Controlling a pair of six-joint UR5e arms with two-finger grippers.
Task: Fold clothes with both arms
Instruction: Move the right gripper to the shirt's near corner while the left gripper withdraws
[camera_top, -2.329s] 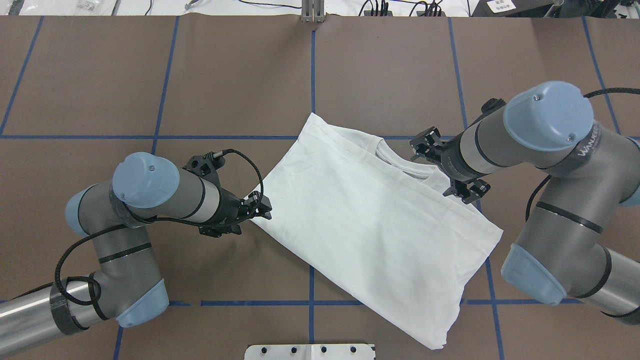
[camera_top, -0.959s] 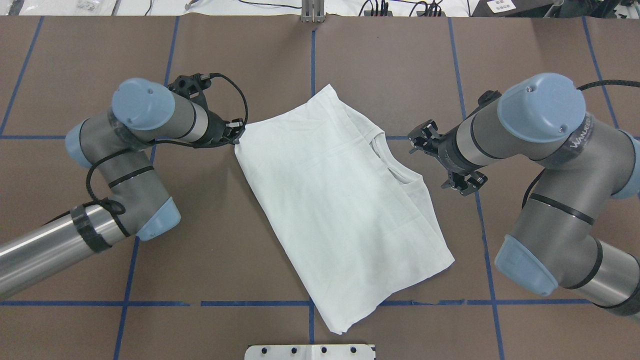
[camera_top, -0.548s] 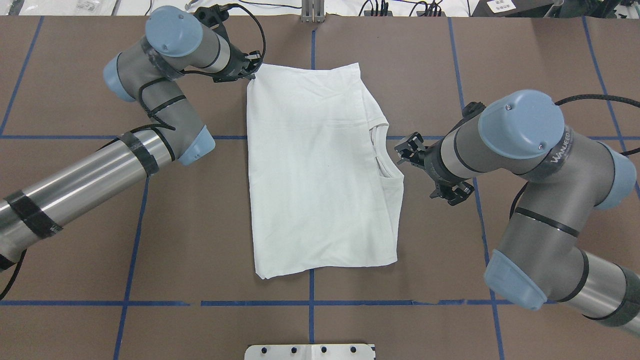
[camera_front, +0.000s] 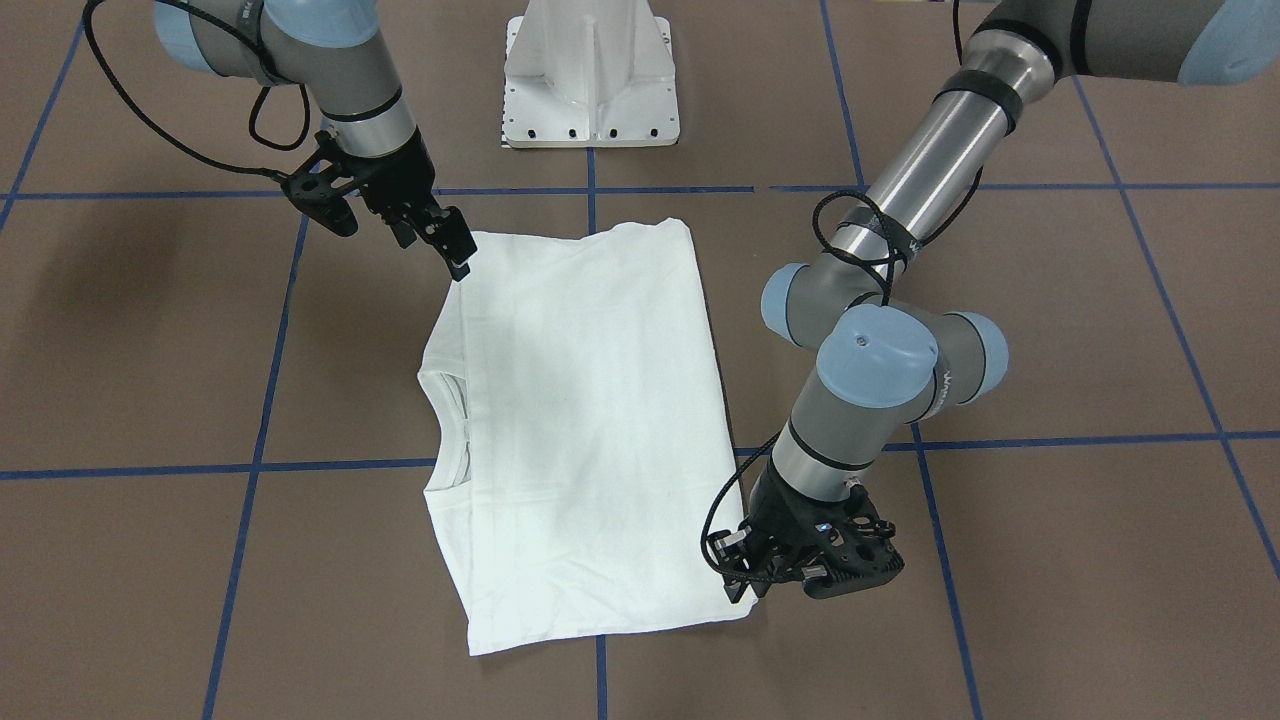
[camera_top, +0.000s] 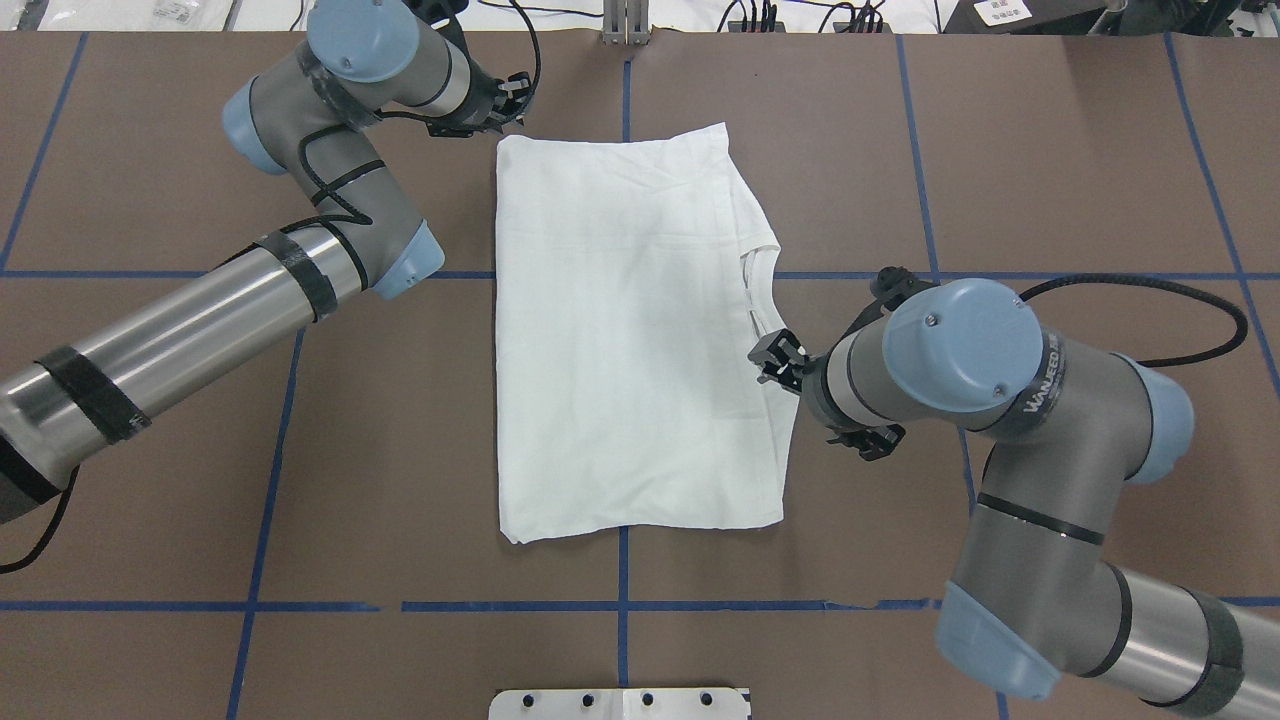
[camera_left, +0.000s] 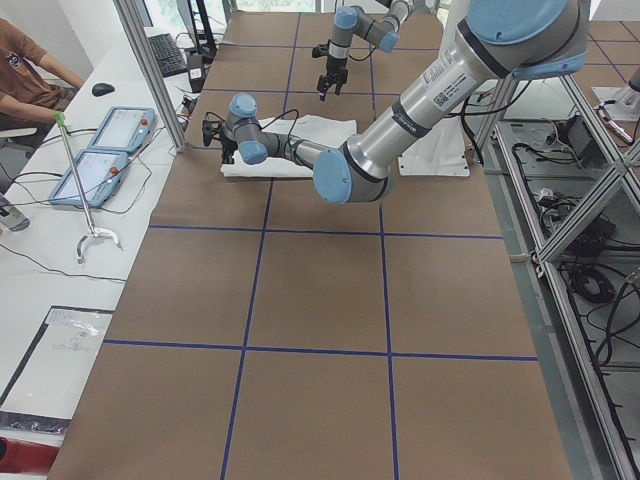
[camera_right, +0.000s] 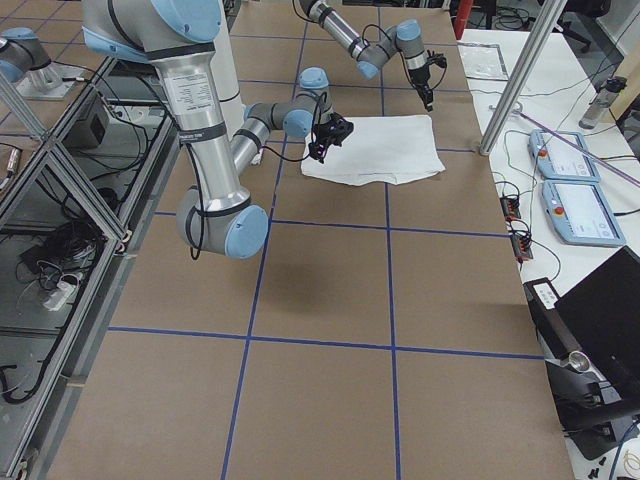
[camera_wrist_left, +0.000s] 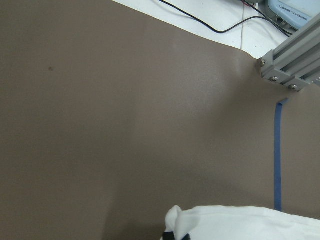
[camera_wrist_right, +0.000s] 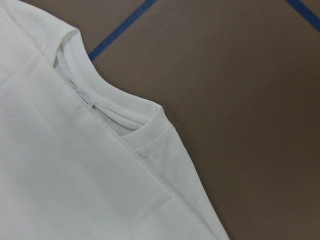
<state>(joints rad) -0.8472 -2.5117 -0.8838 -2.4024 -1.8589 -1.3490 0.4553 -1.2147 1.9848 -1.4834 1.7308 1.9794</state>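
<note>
The white T-shirt (camera_top: 630, 330) lies flat on the brown table, folded to a rectangle, collar (camera_top: 757, 300) at its right edge; no print shows. It also shows in the front-facing view (camera_front: 580, 420). My left gripper (camera_top: 510, 105) is at the shirt's far left corner, shut on it; the left wrist view shows the bunched corner (camera_wrist_left: 175, 217) at the fingertips. It also shows in the front-facing view (camera_front: 737, 582). My right gripper (camera_top: 775, 362) hovers open over the shoulder just nearer than the collar, holding nothing. The right wrist view shows the collar (camera_wrist_right: 107, 102) from above.
The white pedestal base (camera_front: 590, 70) stands at the table's near edge. An aluminium post (camera_top: 625, 25) stands at the far edge, close to the left gripper. Blue tape lines (camera_top: 620, 570) grid the table. Control pendants (camera_left: 105, 150) and a person (camera_left: 30, 60) are beyond the far side.
My left gripper has dragged the shirt's corner from near left to the far edge, turning the shirt square to the table. My right gripper has moved left and nearer, over the shoulder.
</note>
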